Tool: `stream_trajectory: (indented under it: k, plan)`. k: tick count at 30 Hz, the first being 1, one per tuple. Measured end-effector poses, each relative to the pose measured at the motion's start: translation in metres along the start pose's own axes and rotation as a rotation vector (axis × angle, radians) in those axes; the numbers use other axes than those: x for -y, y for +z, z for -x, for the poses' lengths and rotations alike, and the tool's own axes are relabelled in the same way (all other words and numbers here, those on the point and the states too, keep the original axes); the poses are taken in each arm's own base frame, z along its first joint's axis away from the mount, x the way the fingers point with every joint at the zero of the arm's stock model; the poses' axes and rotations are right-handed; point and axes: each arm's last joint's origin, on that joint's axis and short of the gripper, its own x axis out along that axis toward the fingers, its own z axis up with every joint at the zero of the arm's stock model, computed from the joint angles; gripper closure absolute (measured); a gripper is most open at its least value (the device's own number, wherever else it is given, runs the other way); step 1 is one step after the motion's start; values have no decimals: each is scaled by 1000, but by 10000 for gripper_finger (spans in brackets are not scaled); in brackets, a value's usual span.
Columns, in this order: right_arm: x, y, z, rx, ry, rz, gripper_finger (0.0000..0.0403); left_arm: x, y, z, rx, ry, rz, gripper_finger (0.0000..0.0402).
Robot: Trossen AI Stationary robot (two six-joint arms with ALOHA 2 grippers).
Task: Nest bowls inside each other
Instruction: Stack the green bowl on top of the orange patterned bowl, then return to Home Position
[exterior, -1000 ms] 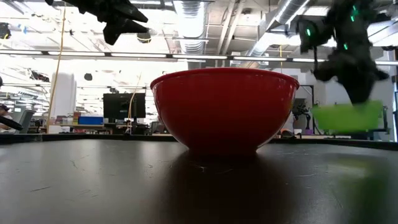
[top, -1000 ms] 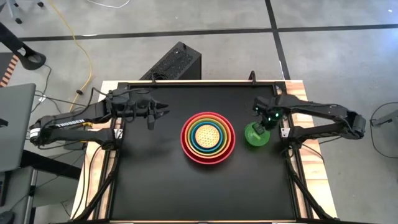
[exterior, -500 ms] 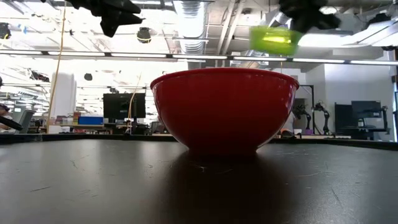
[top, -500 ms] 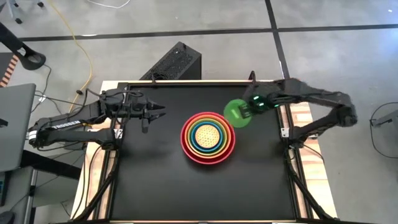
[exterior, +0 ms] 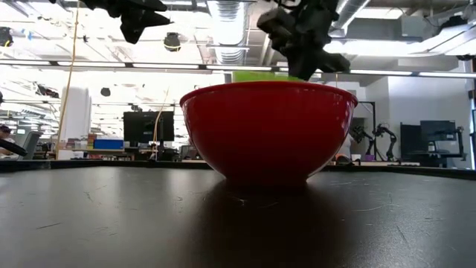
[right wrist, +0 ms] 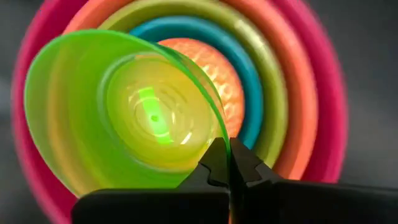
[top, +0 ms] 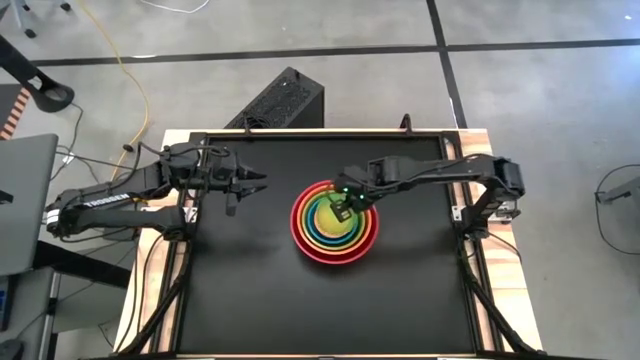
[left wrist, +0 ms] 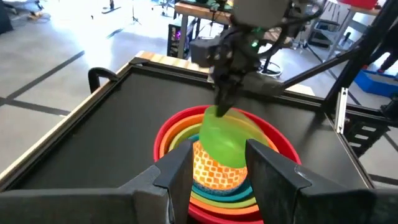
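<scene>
A stack of nested bowls (top: 334, 232) rests base-down at the middle of the black table: red bowl (exterior: 268, 130) outermost, then orange, lime green, blue and a dotted yellow one (left wrist: 211, 171) innermost. My right gripper (top: 345, 207) hovers over the stack, shut on a small green bowl (left wrist: 227, 140), which is tilted with its opening facing sideways; in the low view only its top edge (exterior: 260, 75) peeks above the red rim. My left gripper (top: 255, 180) waits open, raised above the table to the left of the stack, pointing toward it. My right gripper pinches the small green bowl's rim (right wrist: 225, 155), one finger inside the bowl and one outside its wall. The fingers come down at a slant from the table's right side. The bowl hangs tilted below the fingers, lifted clear, just above the dotted yellow bowl.
Bare black tabletop (top: 250, 290) lies all around the stack, bounded by wooden side rails (top: 140, 290). A black box (top: 285, 100) sits on the floor beyond the far edge. A laptop (top: 20, 200) stands off the table's left side.
My right gripper has carried the small green bowl up from just above the table's right side and swept it toward the left, over the nested stack, tipping it as it went. It stayed shut on the bowl. The stack has not moved.
</scene>
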Motion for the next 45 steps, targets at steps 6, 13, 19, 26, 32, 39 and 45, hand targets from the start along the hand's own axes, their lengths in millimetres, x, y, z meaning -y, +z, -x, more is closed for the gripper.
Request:
stream_trajectory:
  k: [6, 13, 19, 26, 32, 39, 45]
  plan:
    - [-2, 6, -12, -2, 7, -12, 402, 1, -1, 0, -10, -23, 8, 267]
    - [-3, 8, -31, -60, -11, -15, 402, 1, -3, 0, -28, -22, 13, 267]
    - [-2, 9, -41, -91, -35, -16, 402, 1, -3, 0, -32, -23, 14, 267]
    - [0, 10, -54, -129, -59, -15, 396, 1, -4, 0, -43, -23, 16, 267]
    - [0, 10, -52, -124, -54, -11, 339, 1, -4, 0, -46, -22, 15, 267]
    - [2, 13, -34, -173, -107, 31, 252, 1, -4, 0, -45, -14, 11, 267]
    - [-4, 16, 13, -133, -64, 153, 210, 1, -3, 3, -34, -6, 9, 267]
